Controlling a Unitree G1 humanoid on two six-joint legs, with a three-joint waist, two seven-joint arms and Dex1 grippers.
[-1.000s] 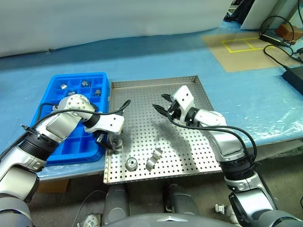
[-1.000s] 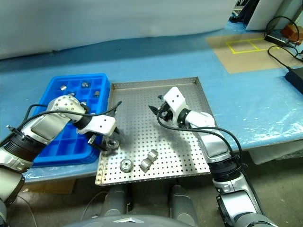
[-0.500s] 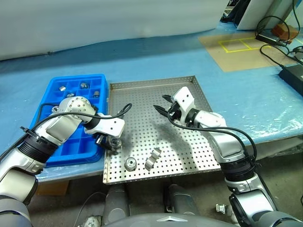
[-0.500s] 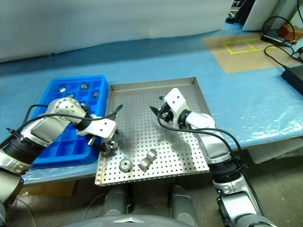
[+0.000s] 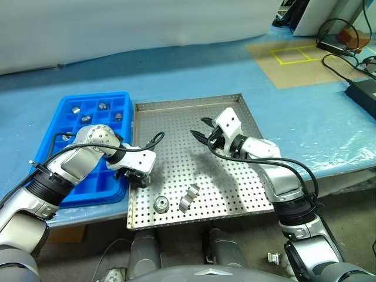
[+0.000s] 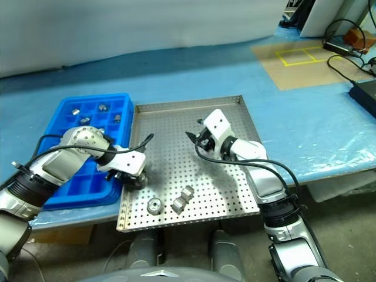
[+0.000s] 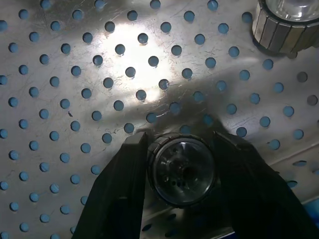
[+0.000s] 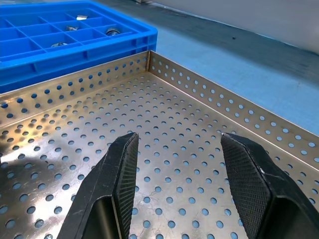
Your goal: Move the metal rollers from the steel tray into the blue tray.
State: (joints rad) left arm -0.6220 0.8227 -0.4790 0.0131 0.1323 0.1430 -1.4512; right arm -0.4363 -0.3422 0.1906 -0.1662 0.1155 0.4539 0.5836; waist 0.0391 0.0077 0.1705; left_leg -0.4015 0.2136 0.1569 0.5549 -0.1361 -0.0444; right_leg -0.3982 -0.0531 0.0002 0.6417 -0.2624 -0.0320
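My left gripper (image 5: pixel 137 175) reaches down at the left edge of the steel tray (image 5: pixel 176 126). Its two black fingers (image 7: pixel 124 189) are shut on one metal roller (image 7: pixel 183 172), which stands on the perforated floor. Another roller (image 7: pixel 288 22) lies close by. More rollers (image 5: pixel 161 203) (image 5: pixel 189 197) rest near the tray's front edge. Left of the steel tray sits the blue tray (image 5: pixel 63 182), with several rollers (image 5: pixel 102 106) in its far compartments. My right gripper (image 5: pixel 202 130) hovers open above the tray's middle, nothing between its fingers (image 8: pixel 246 184).
A blue sheet (image 5: pixel 176 70) covers the table, whose front edge runs just below the steel tray. At the back right lie a brown board with yellow tape (image 5: pixel 296 56) and black cables (image 5: pixel 346 44).
My left gripper's fingers have closed onto the roller at the steel tray's left edge. The right arm has stayed still.
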